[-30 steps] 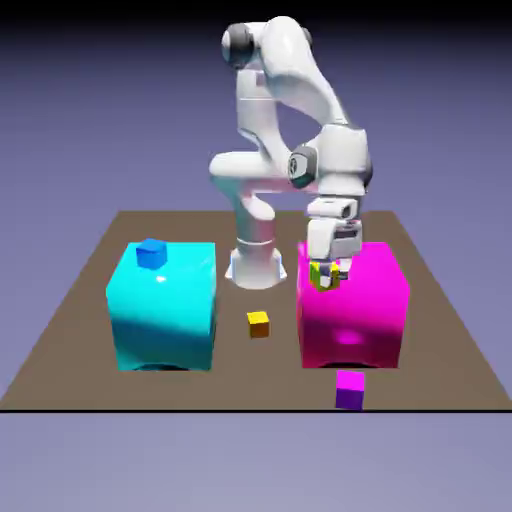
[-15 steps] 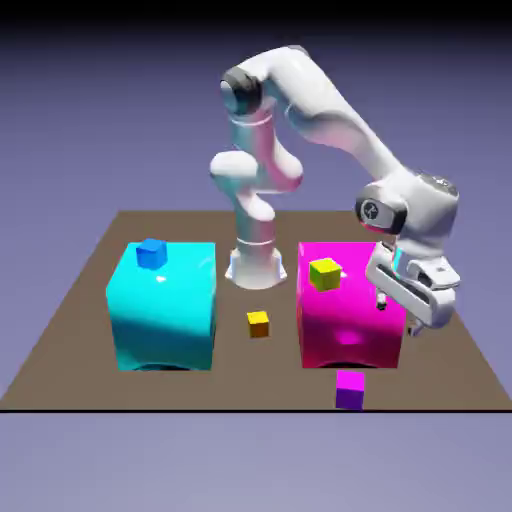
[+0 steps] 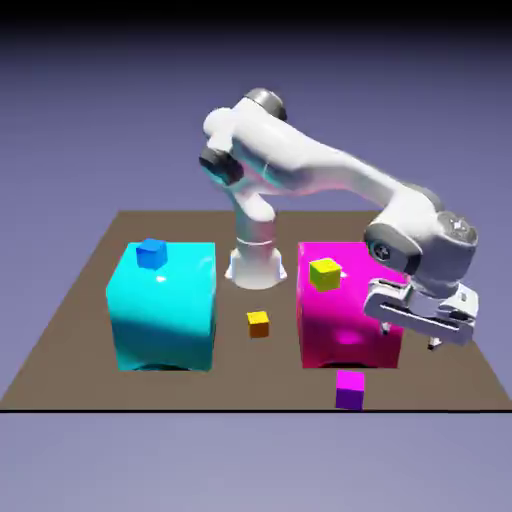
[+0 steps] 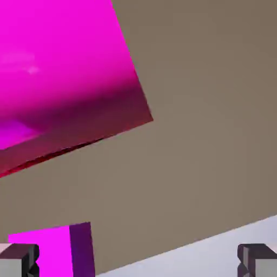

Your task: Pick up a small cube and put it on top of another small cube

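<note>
The small purple cube [image 3: 349, 389] lies on the table near its front edge, in front of the big magenta block [image 3: 350, 315]. My gripper [image 3: 412, 333] hangs open at that block's side toward the exterior view's right, above and to the right of the purple cube, holding nothing. In the hand view the purple cube [image 4: 54, 253] shows at the bottom left, just inside the left fingertip [image 4: 19, 261], and the gripper [image 4: 138, 263] has bare table between its tips. An orange-yellow small cube [image 3: 259, 323] rests on the table between the two big blocks.
A yellow-green small cube [image 3: 325, 273] sits on top of the magenta block [image 4: 65, 70]. A big cyan block [image 3: 162, 308] on the exterior view's left carries a small blue cube [image 3: 151, 253]. The table's front edge [image 4: 216, 241] runs close beneath the hand.
The arm has swung from over the magenta block's top to the exterior view's right, then lower and toward the table's front. The yellow-green cube stays on the block. The jaws stay open.
</note>
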Tool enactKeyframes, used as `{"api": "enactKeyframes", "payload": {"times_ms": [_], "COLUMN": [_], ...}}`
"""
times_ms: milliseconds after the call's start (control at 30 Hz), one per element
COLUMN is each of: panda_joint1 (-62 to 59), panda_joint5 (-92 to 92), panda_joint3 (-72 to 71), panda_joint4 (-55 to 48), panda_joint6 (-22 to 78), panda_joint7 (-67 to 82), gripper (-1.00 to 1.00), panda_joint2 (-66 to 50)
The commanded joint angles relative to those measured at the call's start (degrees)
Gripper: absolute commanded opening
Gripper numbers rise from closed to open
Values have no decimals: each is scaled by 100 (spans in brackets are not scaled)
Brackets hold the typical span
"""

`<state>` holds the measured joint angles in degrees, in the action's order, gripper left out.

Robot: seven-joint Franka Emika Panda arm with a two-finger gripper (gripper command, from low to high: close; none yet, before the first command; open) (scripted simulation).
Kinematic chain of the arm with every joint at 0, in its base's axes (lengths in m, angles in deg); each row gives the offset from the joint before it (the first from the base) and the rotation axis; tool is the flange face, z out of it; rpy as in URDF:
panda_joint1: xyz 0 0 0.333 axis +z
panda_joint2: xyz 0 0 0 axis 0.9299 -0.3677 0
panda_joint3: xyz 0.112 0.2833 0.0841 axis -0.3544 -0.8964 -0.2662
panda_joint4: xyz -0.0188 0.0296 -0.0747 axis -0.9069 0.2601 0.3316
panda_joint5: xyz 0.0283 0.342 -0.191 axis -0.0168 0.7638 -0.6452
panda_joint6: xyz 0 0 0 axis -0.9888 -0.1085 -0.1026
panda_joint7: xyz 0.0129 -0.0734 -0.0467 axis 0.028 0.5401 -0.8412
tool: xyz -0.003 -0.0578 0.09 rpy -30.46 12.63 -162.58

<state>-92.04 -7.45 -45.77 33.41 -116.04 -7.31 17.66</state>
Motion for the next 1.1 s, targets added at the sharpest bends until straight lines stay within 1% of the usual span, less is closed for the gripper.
{"api": "enactKeyframes", "payload": {"times_ms": [0,133,200,300,333,367,467,633,1067], "panda_joint1": [-196,-977,-1049,-1011,-1011,-1011,-997,-432,-338], "panda_joint5": [20,101,108,-270,-270,-270,53,-153,2550], "panda_joint3": [30,149,160,557,558,558,169,437,1618], "panda_joint4": [33,165,177,577,577,577,143,-62,1026], "panda_joint6": [1,6,7,-663,-663,-663,16,150,465], "panda_joint7": [250,1246,1337,1188,1188,1188,1366,1738,2248], "gripper": [0,0,0,0,-100,-100,-100,-100,-100], "panda_joint2": [-155,-773,-829,-1192,-1192,-1192,-766,273,2972]}}
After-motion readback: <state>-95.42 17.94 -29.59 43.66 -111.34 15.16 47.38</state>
